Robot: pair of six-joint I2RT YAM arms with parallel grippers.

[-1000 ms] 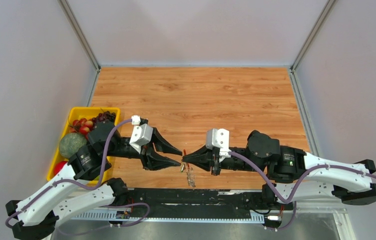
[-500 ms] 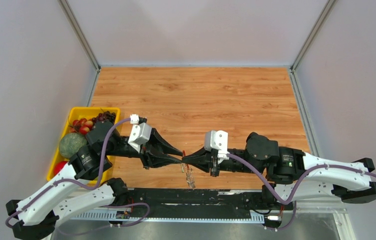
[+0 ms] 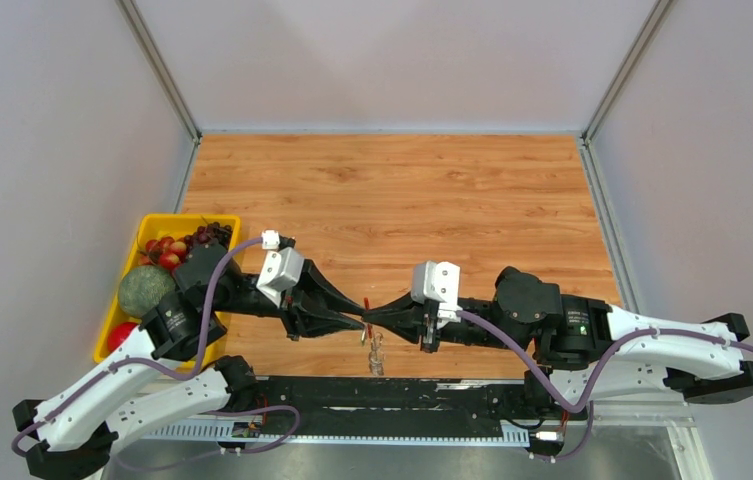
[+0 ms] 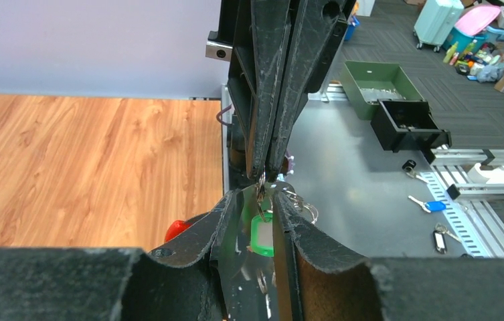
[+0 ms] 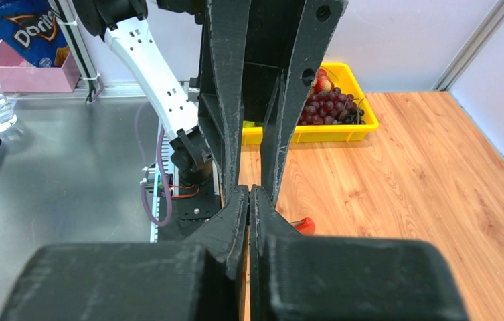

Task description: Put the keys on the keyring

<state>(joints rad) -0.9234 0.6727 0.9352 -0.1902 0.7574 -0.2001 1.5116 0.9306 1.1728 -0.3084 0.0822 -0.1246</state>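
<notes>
Green-headed key [image 4: 262,239] between left gripper [image 4: 260,202] jaws — right gripper [image 4: 266,175] tip-to-tip above.

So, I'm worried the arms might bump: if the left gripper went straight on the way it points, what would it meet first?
The right gripper, almost at once: it points straight back at the left gripper, nearly tip to tip, though the exact gap is hard to judge.
</notes>
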